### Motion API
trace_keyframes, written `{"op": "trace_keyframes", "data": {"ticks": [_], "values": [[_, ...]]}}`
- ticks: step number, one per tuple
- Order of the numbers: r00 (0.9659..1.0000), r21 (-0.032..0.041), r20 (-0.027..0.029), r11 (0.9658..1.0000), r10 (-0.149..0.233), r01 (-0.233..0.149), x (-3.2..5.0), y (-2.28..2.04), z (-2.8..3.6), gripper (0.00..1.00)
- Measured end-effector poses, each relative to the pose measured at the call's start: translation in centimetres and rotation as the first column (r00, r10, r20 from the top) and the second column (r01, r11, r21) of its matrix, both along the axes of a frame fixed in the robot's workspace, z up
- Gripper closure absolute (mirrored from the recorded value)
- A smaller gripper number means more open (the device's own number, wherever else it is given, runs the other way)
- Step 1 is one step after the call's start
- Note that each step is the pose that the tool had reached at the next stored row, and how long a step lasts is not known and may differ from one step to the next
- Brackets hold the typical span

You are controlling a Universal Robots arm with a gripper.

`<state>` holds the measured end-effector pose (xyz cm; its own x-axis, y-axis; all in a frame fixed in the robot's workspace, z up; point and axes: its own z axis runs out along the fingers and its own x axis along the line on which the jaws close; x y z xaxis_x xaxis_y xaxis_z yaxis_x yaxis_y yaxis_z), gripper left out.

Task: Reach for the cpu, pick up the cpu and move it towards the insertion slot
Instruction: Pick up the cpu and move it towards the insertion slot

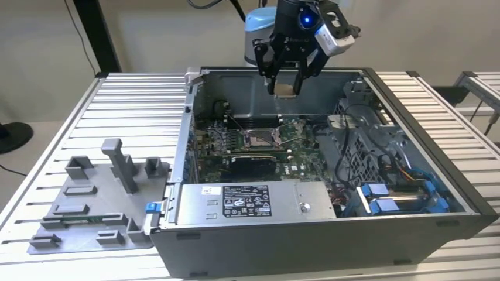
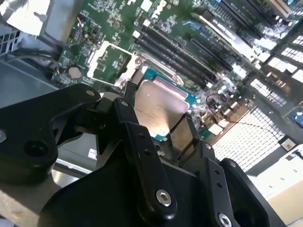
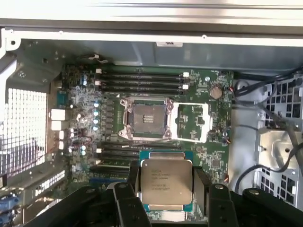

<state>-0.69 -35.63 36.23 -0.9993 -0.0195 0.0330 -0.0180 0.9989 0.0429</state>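
My gripper hangs over the open computer case, near its back wall, shut on the cpu. In both wrist views the cpu is a silver square with a green rim, clamped at two opposite edges by the black fingers. The insertion slot lies below and nearer the case's middle, on the green motherboard. Its silver frame with a dark centre stands open, with the load plate flipped to one side. The cpu is well above the board and off to one side of the slot.
A long grey box with a white label runs along the case's near side. Cables and blue drive holders fill the exterior view's right. Memory slots run beside the socket. A grey fixture plate with posts lies on the table.
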Motion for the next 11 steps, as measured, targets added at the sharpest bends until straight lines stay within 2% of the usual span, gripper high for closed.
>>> {"op": "trace_keyframes", "data": {"ticks": [5,11], "values": [[1.0,0.0001,0.0001,1.0,0.0,0.0,-0.72,1.4,-0.13,1.0],[1.0,0.0001,0.0001,1.0,-0.001,0.001,-0.85,2.88,-0.18,1.0]]}}
